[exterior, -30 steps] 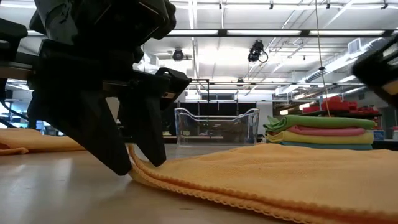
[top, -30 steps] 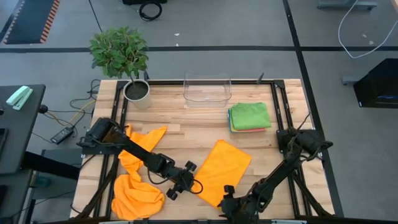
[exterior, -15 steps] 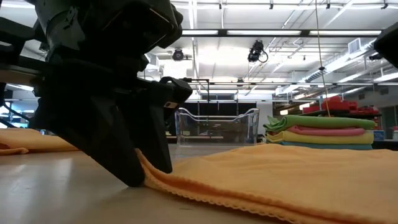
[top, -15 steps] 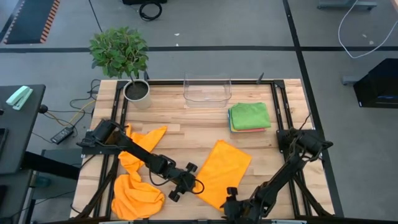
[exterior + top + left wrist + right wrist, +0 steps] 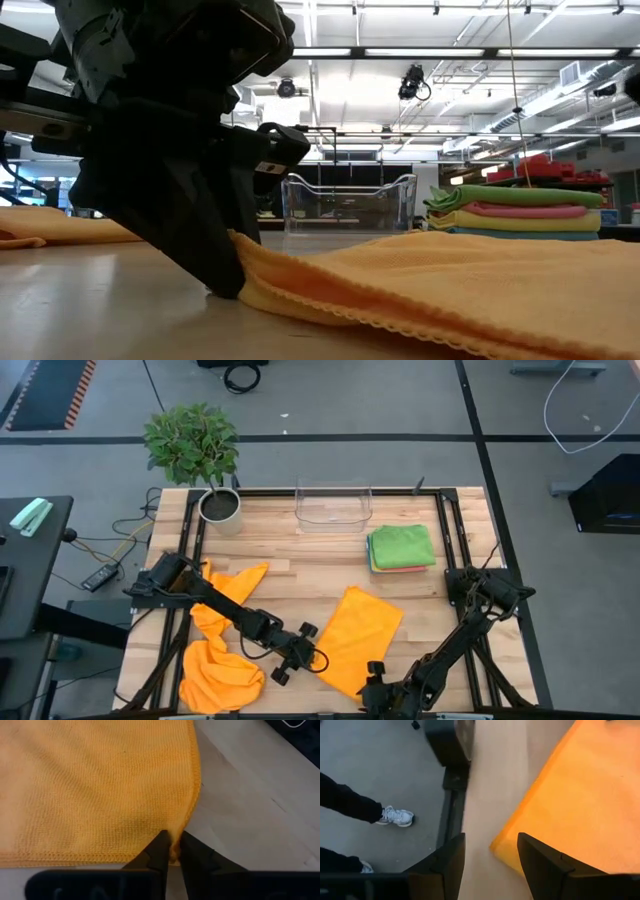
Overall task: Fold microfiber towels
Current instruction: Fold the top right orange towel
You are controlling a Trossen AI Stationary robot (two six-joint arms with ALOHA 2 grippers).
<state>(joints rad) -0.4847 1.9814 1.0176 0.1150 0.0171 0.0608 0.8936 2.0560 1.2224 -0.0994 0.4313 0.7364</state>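
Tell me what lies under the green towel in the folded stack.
Under the green towel the low view shows a pink towel, then a yellow towel, then a blue towel at the bottom. From above, green covers nearly everything.

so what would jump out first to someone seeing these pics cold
Most striking is the flat orange microfiber towel near the table's front centre, with the left gripper pinching one of its corners and the open right gripper poised over another corner at the front edge. Next come the two crumpled orange towels front left under the left arm, and the neat stack of folded towels with a green one on top at the back right beside the clear plastic bin.
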